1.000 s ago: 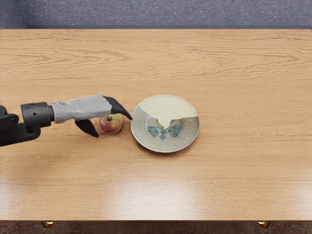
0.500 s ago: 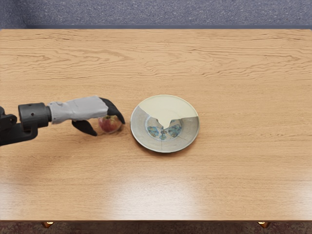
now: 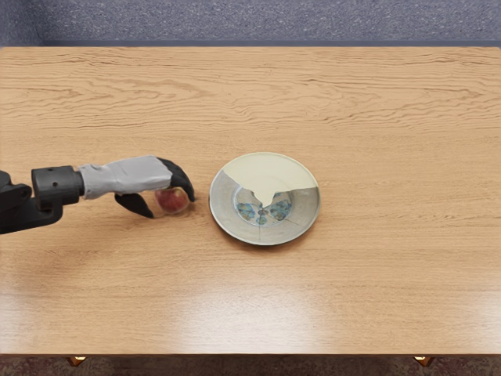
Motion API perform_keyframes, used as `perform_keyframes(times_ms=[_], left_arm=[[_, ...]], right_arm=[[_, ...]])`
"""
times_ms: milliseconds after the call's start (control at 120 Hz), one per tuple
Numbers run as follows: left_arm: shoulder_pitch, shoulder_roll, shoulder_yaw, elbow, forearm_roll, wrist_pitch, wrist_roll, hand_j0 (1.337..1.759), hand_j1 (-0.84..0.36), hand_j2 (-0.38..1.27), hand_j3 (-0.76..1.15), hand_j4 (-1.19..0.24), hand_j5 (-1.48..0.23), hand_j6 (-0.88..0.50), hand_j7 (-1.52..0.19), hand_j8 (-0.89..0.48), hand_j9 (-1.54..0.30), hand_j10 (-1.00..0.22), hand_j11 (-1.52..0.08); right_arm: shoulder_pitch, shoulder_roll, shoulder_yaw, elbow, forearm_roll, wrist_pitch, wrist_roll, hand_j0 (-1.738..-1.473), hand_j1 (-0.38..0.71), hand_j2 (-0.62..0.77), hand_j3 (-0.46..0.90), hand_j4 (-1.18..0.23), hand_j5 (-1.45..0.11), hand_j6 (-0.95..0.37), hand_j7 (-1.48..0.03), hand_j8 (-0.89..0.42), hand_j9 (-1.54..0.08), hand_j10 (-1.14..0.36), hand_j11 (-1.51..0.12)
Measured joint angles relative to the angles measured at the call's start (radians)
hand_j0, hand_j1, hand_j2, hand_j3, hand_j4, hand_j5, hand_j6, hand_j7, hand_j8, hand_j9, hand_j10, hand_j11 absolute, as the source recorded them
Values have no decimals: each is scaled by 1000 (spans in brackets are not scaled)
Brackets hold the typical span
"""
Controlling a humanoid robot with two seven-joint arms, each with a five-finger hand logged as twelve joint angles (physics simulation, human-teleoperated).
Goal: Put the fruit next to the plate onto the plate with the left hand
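Observation:
A red-yellow apple (image 3: 171,201) sits on the wooden table just left of the plate (image 3: 301,222), a round cream and grey dish with a blue pattern in its middle. My left hand (image 3: 163,194) comes in from the left edge and is wrapped over the apple, dark fingers (image 3: 182,181) curled across its top and right side, thumb below on the near side. Most of the apple is visible between the fingers and thumb. The apple rests on the table, a small gap from the plate's rim. The right arm is out of view.
The wooden table (image 3: 250,94) stretches wide on all sides of the plate. A grey floor strip shows beyond the far edge.
The left hand's fingers have curled down from spread over the apple to closed around it. The apple has shifted slightly left, away from the plate.

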Motion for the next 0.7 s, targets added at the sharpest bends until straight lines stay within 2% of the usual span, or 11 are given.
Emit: perform_keyframes(times_ms=[108, 192, 358, 558, 617, 675, 683, 700], left_arm=[[0, -2, 1, 6, -1, 1, 0, 1658, -148, 121, 0, -543, -485, -338, -522, -257, -555, -342, -572], [-2, -2, 3, 9, 0, 0, 0, 1658, -168, 123, 0, -555, -507, -349, -536, -280, -576, -359, -593], [-2, -3, 4, 12, 0, 0, 0, 1658, -203, 129, 0, -588, -542, -470, -564, -340, -599, -478, -633], [2, -15, 3, 26, 0, 2, 0, 1655, -201, 122, 0, -624, -573, -473, -595, -361, -628, -462, -698], [4, -22, 4, 35, 1, 1, 0, 1652, -180, 55, 0, -621, -594, -454, -617, -330, -650, -445, -730], [1, -29, 10, 43, 1, 3, -1, 1652, -197, 148, 0, -636, -589, -453, -609, -341, -639, -459, -742], [0, -32, 12, 45, 0, 3, -1, 1652, -190, 95, 0, -639, -589, -458, -611, -346, -639, -459, -746], [1, -38, 15, 49, -1, 4, -1, 1652, -188, 133, 0, -647, -585, -460, -610, -345, -635, -470, -754]], right_arm=[[0, 0, 0, 0, 0, 0, 0, -1658, -349, 0, 0, -1, 0, -1, 0, -1, 0, 0, 0], [0, 0, 0, 0, 0, 0, 0, -1658, -349, 0, 0, -1, 0, -1, 0, -1, 0, 0, 0], [0, 0, 0, 0, 0, 0, 0, -1658, -349, 0, 0, -1, 0, -1, 0, -1, 0, 0, 0], [0, 0, 0, 0, 0, 0, 0, -1658, -349, 0, 0, -1, 0, -1, 0, -1, 0, -1, 0], [0, 0, 0, 0, 0, 0, 0, -1658, -349, 0, 0, -1, 0, -1, 0, -1, 0, -1, 0], [0, 0, 0, 0, 0, 0, 0, -1658, -349, 0, 0, -1, 0, -1, 0, -1, 0, -1, 0], [0, 0, 0, 0, 0, 0, 0, -1658, -349, 0, 0, -1, 0, -1, 0, -1, 0, -1, 0], [0, 0, 0, 0, 0, 0, 0, -1658, -349, 0, 0, -1, 0, -1, 0, -1, 0, -1, 0]])
